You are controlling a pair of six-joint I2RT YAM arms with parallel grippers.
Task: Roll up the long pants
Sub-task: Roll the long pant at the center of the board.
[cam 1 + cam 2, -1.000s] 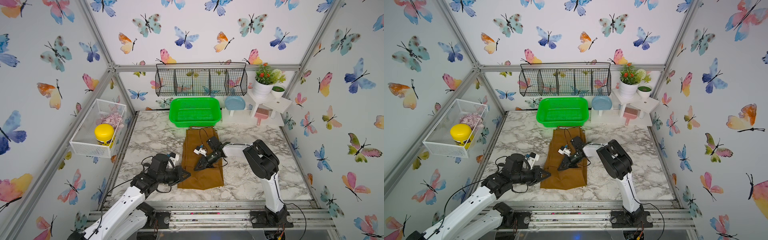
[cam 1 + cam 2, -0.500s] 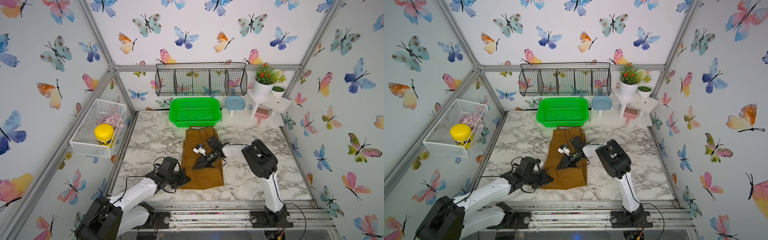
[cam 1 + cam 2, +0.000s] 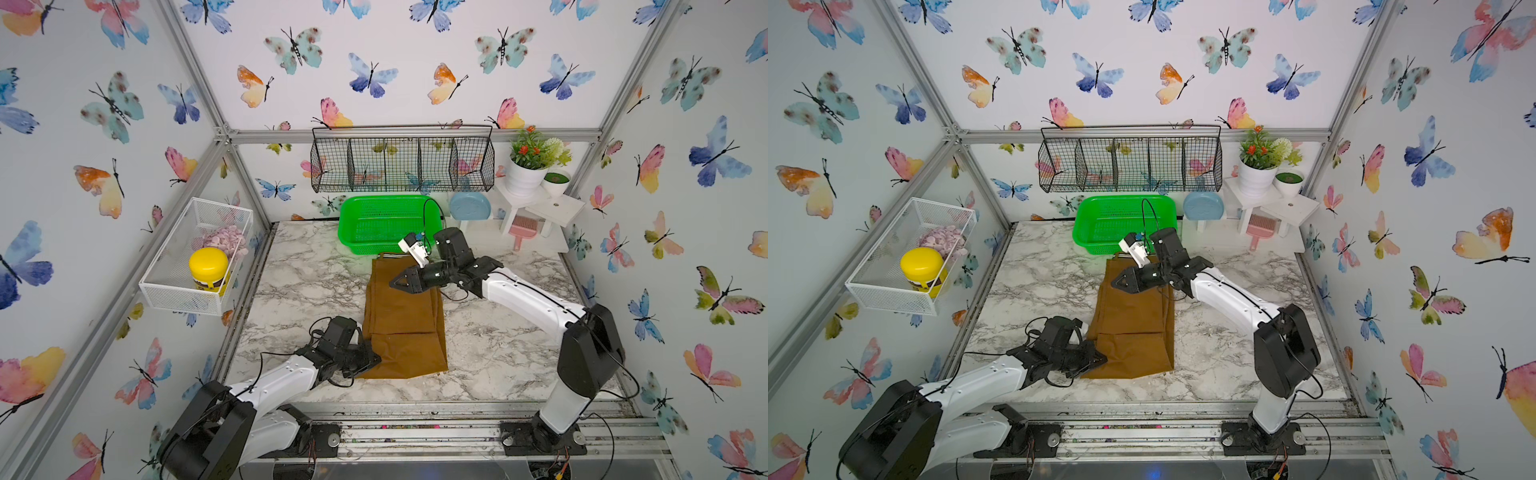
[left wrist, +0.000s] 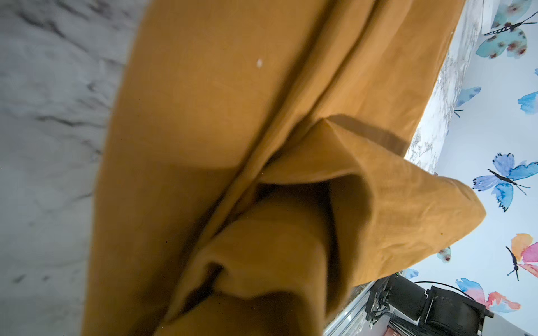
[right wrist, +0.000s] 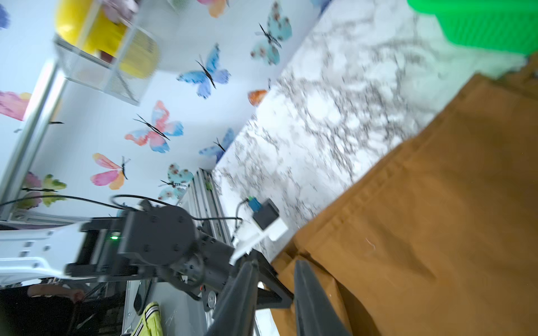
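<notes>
1. My left fingers (image 3: 371, 360) are closed, low at the near left corner of the long pants (image 3: 402, 316), at the edge of the cloth closest to my bases.
2. The left wrist view is almost filled with mustard-brown cloth (image 4: 203, 116). It is bunched in folds right up against the camera, and one flap is raised clear of the desk (image 4: 43, 145). I take this as my left fingers pinching the pants, though the fingers themselves are hidden in that view.
3. My right fingers (image 3: 400, 283) hang over the far half of the pants, pointing toward my left side. They are slightly parted, and the right wrist view shows a narrow gap beside one finger (image 5: 246, 291) with nothing in it.
4. In both top views the pants lie lengthwise down the middle of the marble desk (image 3: 311, 270).
5. The far end of the pants is just beside the green basket (image 3: 386, 220).
6. A straight cross edge in the cloth (image 3: 1129, 332) runs across the near part, level with my left wrist.
</notes>
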